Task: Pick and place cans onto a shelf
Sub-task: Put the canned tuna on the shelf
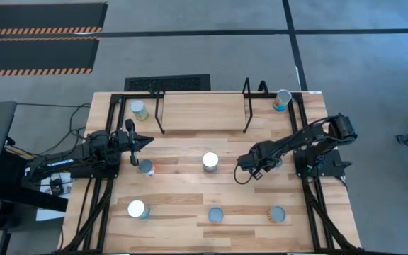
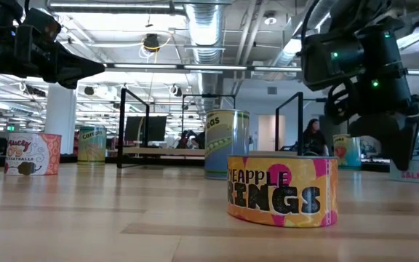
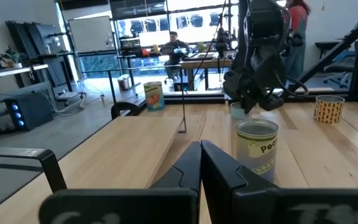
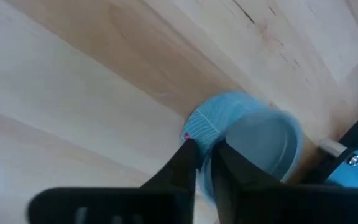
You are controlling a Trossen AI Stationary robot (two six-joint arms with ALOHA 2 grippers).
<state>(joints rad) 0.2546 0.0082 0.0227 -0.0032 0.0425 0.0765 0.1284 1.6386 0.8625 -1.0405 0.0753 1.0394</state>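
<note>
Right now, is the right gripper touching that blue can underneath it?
Cannot tell. In the right wrist view the right gripper has its fingertips against the edge of the blue can, but the blur hides whether they press on it.

Can [image 2: 282, 189] label: "RINGS"; another can: "MEATBALLS"

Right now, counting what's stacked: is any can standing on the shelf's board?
No: the shelf board is bare in the high view.

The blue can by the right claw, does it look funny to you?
A bit. The right claw seems to pinch only the edge of the blue can, fingers almost together, instead of reaching around it. It looks slanted in the wrist view, but that camera is tilted too.
</note>
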